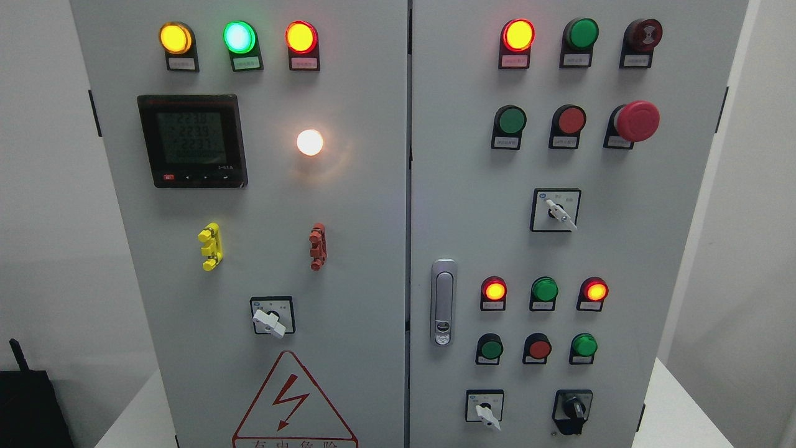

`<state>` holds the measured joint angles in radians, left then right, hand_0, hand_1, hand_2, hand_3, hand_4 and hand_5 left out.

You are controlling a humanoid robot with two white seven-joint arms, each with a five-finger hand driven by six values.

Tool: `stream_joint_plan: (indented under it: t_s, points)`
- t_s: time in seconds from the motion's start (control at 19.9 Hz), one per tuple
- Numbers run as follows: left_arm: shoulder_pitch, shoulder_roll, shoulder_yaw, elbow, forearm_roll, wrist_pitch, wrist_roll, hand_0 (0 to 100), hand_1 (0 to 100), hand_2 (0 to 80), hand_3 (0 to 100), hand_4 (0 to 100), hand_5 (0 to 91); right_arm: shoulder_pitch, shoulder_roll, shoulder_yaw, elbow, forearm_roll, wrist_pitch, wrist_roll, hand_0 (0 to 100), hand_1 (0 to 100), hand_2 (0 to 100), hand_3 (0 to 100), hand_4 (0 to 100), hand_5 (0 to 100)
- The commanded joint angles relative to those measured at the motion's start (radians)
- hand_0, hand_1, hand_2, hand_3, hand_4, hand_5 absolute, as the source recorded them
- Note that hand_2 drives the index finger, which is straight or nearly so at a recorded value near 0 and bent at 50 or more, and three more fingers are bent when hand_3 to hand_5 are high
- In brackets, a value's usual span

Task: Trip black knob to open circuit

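No fingers show anywhere in the head view, so I cannot tell whether either hand is spread, pressed together or pinching anything; both arms are out of the picture.

The black knob [573, 407] sits at the lower right corner of the cabinet's right door [684, 249], close to that door's bottom edge. Its grip bar stands roughly upright, long axis running up and down. Just to its left, along the same bottom row, is a white-handled selector [485, 413], its lever pointing down and to the right.

Since the knob lies on the right half of the cabinet, well right of the door handle [443, 302] near the centre seam, the right arm looks the nearer one for the reach. It would probably come up from below and pinch across the upright bar.
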<state>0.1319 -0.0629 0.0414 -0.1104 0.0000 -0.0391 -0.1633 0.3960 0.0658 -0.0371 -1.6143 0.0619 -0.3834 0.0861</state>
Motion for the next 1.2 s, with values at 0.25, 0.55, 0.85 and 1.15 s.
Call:
stream_joint_plan:
  t_s: [0.25,0.55,0.85,1.15]
  points:
    - [0.000,0.000,0.000,0.000,-0.023,-0.001,-0.001,12,39,0.0,0,0,0.0,-0.101,0.003,-0.006,-0.075,-0.019,0.017,-0.002,0,0,0,100,95,96]
    - [0.000,0.000,0.000,0.000,-0.023,0.001,-0.001,12,39,0.0,0,0,0.0,-0.166,0.005,-0.030,-0.078,-0.019,0.044,-0.002,0,0,0,100,98,99]
    - [0.000,0.000,0.000,0.000,-0.023,0.001,-0.001,12,39,0.0,0,0,0.0,-0.204,0.003,-0.040,-0.093,-0.027,0.067,-0.002,0,0,0,100,100,100]
    - [0.000,0.000,0.000,0.000,-0.023,0.001,-0.001,12,39,0.0,0,0,0.0,-0.244,0.000,-0.052,-0.093,-0.047,0.106,0.000,0,0,0,100,100,100]
